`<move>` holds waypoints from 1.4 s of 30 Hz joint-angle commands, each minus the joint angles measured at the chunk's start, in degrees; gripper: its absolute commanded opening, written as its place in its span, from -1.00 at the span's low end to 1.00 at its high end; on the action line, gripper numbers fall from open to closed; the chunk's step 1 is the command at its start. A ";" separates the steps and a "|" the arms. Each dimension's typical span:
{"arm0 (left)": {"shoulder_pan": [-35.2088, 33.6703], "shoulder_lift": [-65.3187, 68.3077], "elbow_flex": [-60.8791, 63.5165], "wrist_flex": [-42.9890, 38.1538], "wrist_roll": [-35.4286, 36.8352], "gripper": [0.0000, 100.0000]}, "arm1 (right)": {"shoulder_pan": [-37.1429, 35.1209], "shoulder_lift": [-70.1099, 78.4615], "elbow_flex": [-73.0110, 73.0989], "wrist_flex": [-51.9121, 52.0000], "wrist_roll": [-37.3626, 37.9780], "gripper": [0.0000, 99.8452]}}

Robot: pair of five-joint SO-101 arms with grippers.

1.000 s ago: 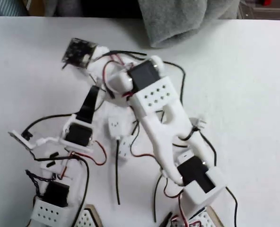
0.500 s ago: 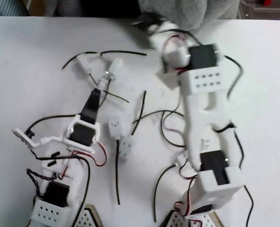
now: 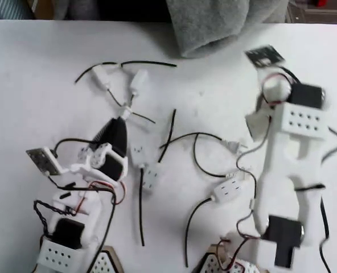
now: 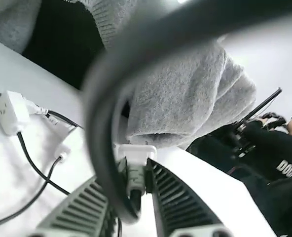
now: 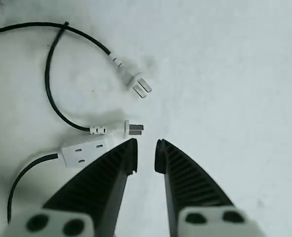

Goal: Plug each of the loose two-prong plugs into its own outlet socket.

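One white plug on a black cable is pinched between the closed fingers of the left gripper, left of the middle of the table. Right of the table's middle, two loose plugs are laid on the surface. A nearer plug is found just ahead of the tips of the right gripper, whose jaws are parted a little with nothing held between them, and a farther plug is seen beyond it. A slotted outlet socket is placed just beside the nearer plug, apart from it. A square socket and a cabled socket are set close together near the table's middle. A far socket is laid toward the far edge, over which a grey cloth is draped.
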 commanded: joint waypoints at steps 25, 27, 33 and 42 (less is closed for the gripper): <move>-4.88 13.23 -20.84 15.56 -16.35 -0.95 | 5.85 -19.30 61.98 -46.64 -13.01 -0.85; -4.70 22.55 -28.13 16.09 -16.44 -0.95 | 5.85 -19.30 62.15 -47.60 -13.10 -0.85; 1.54 49.71 -54.51 31.74 -20.22 -0.95 | 5.85 -19.12 62.15 -47.96 -13.10 -0.85; 5.05 72.66 -88.09 65.23 -23.12 -0.95 | 7.96 -19.21 61.98 -49.10 -17.85 -0.85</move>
